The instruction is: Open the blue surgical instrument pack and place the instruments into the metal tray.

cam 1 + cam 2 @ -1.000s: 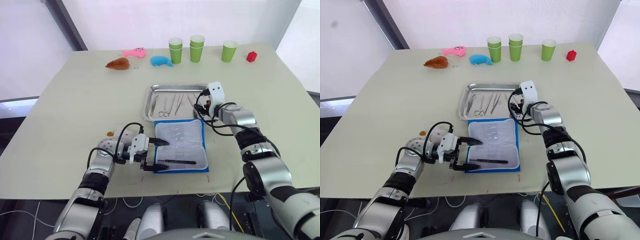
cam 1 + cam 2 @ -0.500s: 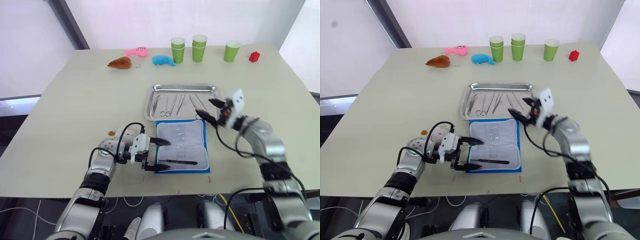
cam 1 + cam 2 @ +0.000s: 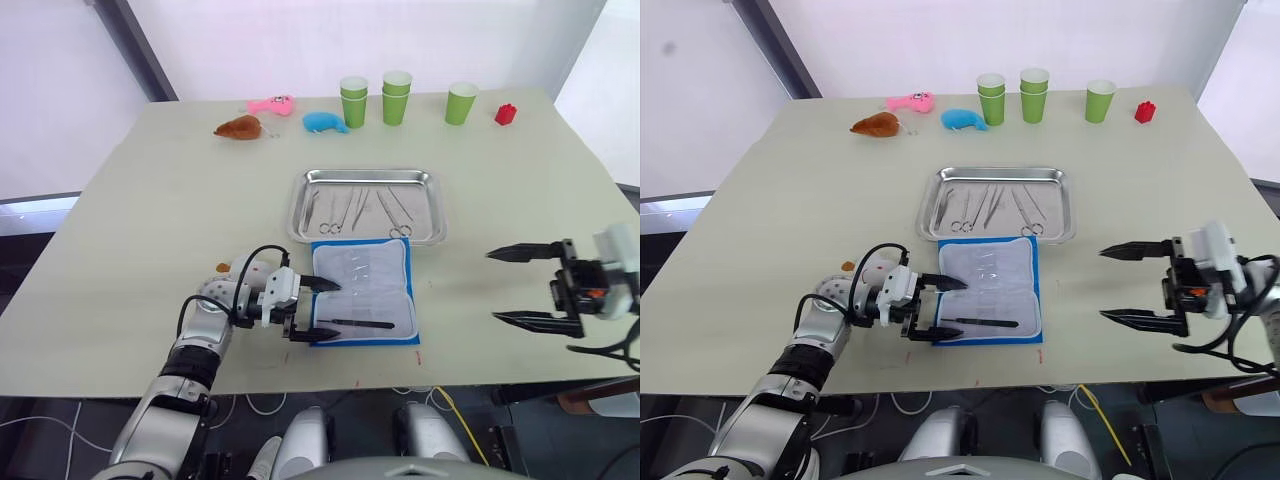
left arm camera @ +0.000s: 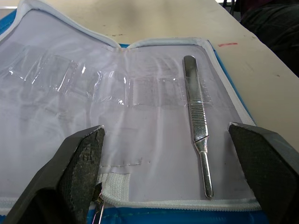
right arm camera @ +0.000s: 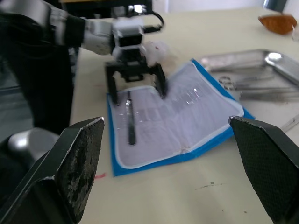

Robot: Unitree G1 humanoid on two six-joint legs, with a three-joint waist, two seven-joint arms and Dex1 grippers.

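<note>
Left end effector (image 3: 312, 309) at unfolded blue pack (image 3: 364, 292)

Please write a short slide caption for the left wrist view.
Open left gripper over the opened bright-blue fabric pack, one thin silver instrument left.

Bare table (image 3: 470, 265) lies between the right gripper (image 3: 518, 286) and the blue surgical instrument pack (image 3: 362, 290); the left gripper (image 3: 318, 309) stands at the pack's left edge.

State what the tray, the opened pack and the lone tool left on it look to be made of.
The metal tray: polished steel, by its mirror-like glare. The blue surgical instrument pack: likely fabric with blue edging, whitish lining and clear plastic pockets that glint and wrinkle. The last instrument: silvery metal with a ribbed handle, probably steel.
</note>
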